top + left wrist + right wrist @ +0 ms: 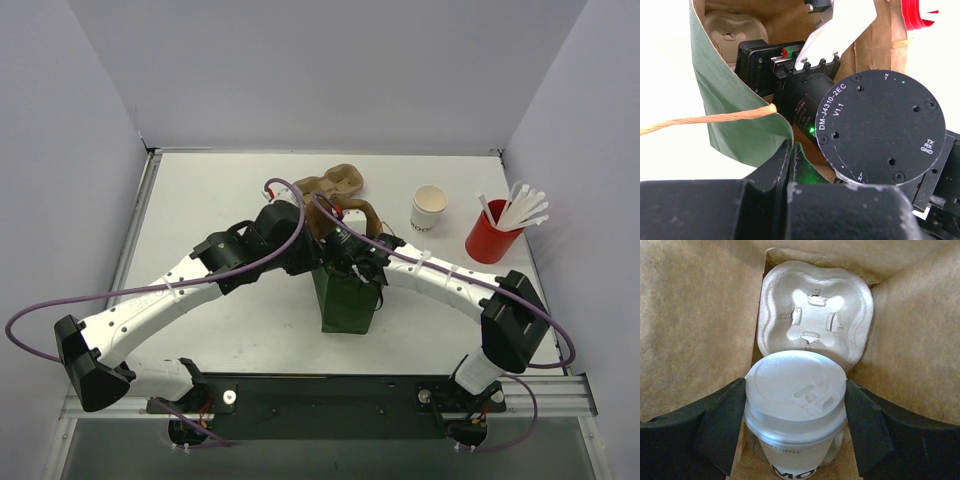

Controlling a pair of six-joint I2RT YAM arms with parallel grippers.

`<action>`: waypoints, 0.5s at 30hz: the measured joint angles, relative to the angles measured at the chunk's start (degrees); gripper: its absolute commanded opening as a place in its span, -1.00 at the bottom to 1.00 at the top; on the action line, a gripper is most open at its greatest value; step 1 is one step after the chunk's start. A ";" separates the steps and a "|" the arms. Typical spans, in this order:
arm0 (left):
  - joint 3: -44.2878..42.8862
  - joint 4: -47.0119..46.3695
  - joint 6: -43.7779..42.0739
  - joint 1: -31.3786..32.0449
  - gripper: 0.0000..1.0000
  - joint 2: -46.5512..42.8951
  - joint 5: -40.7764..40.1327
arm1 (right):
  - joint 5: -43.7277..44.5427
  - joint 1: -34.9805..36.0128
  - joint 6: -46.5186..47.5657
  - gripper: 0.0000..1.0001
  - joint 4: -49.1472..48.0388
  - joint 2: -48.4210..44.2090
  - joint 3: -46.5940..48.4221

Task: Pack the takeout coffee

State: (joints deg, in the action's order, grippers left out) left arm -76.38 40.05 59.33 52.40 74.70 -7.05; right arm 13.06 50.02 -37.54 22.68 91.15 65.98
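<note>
While the right gripper (796, 416) clamps the cup (795, 390) inside the bag (690, 315) above the tray (815, 315), the left gripper (792, 150) pinches the bag's edge; next, it likely needs seating squarely in the tray.

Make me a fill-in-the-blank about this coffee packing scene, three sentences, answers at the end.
1. The left claw pinches the bag, which is ____ outside.
2. The right claw holds the coffee, capped with a white ____.
3. The straws stand in a ____ cup.

Answers: green; lid; red.
</note>
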 measured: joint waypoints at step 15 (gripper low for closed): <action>0.07 -0.42 -0.02 -0.02 -1.00 -0.02 0.07 | 0.44 0.00 0.02 0.14 -2.82 -0.44 -1.64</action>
State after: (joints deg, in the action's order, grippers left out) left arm -76.31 39.64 59.31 52.38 74.67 -6.98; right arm 13.50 50.02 -37.52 19.86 90.72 64.34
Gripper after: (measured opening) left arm 0.027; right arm 0.686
